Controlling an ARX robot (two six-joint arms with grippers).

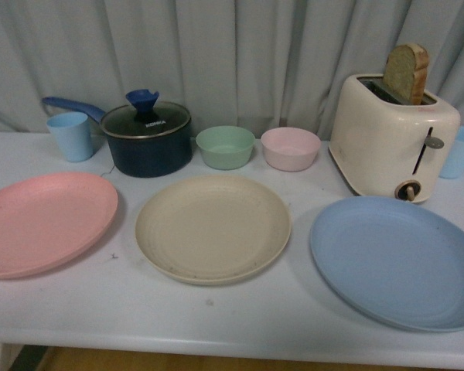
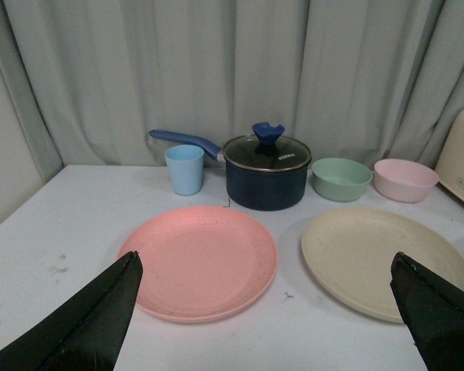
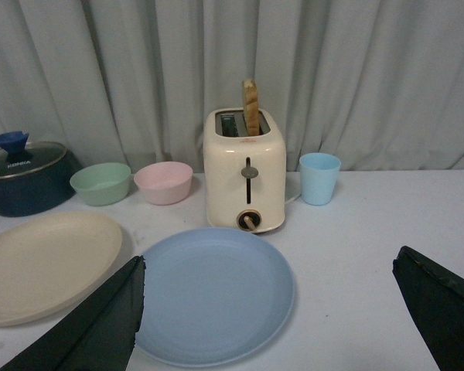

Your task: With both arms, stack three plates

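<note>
Pink plate, beige plate, blue plate laid apart in row on tabletop. Left pincer, right pincer held spread wide.

At the back of the white table, before a grey curtain, stand in a row a blue cup, a dark pot with glass lid and blue knob, a green bowl and a pink bowl. Right of them is a cream toaster with a bread slice standing upright in its top, and a second cup just beside it.
</note>
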